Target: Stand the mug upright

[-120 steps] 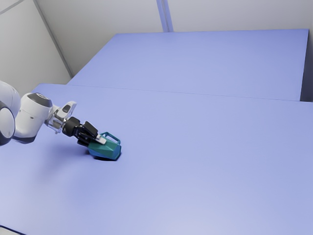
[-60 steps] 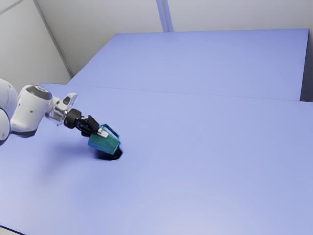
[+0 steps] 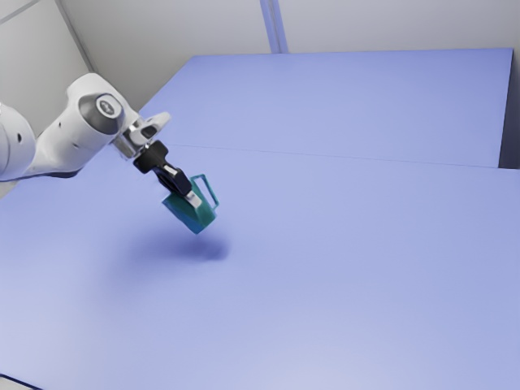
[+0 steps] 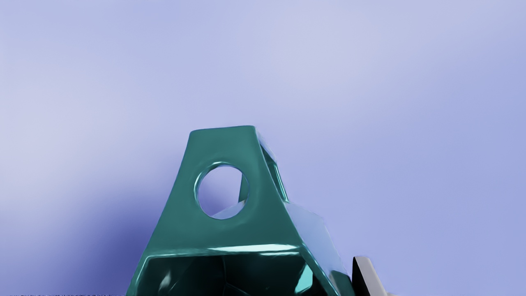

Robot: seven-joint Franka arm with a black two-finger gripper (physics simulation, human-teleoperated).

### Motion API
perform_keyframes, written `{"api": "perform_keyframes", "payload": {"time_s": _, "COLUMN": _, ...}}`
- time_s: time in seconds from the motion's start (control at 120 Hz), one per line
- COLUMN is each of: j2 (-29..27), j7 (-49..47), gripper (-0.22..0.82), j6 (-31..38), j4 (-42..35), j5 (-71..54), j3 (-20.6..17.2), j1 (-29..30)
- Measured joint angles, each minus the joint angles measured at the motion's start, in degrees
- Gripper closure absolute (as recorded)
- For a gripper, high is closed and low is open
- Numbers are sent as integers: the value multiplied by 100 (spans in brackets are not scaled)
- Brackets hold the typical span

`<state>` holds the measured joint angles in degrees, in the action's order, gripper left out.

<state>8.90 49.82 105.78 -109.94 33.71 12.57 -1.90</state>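
Fingers (image 3: pixel 193 198) grasp tilted mug (image 3: pixel 187 213) above bench (image 3: pixel 341 268), nearer exterior view's left edge; release at this tilt could topple it.

Your exterior view looks from the arm's (image 3: pixel 77 134) side, high up and well apart from the mug (image 3: pixel 184 213), slanting down across the bench (image 3: pixel 349 268) to the wall (image 3: pixel 390 24) beyond it. Your wrist view sits on the hand, close to the mug, facing its open end and handle (image 3: pixel 210 190) with the bench behind. Both give you the mug, its handle, part of the fingers (image 3: pixel 193 198) beside it and some bench around it.
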Motion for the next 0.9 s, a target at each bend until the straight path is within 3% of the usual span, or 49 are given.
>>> {"api": "perform_keyframes", "payload": {"time_s": 0.25, "j2": -300, "j7": -572, "gripper": 77, "j6": 881, "j4": -107, "j5": -2046, "j3": -400, "j1": -465}}
{"api": "perform_keyframes", "payload": {"time_s": 0.4, "j2": -641, "j7": -947, "gripper": 77, "j6": 1454, "j4": -784, "j5": -2907, "j3": -450, "j1": -658}}
{"api": "perform_keyframes", "payload": {"time_s": 0.608, "j2": -1017, "j7": -1367, "gripper": 77, "j6": 2444, "j4": -1710, "j5": -3441, "j3": -468, "j1": -766}}
{"api": "perform_keyframes", "payload": {"time_s": 0.9, "j2": -1035, "j7": -1782, "gripper": 77, "j6": 3616, "j4": -2298, "j5": -3709, "j3": -474, "j1": -678}}
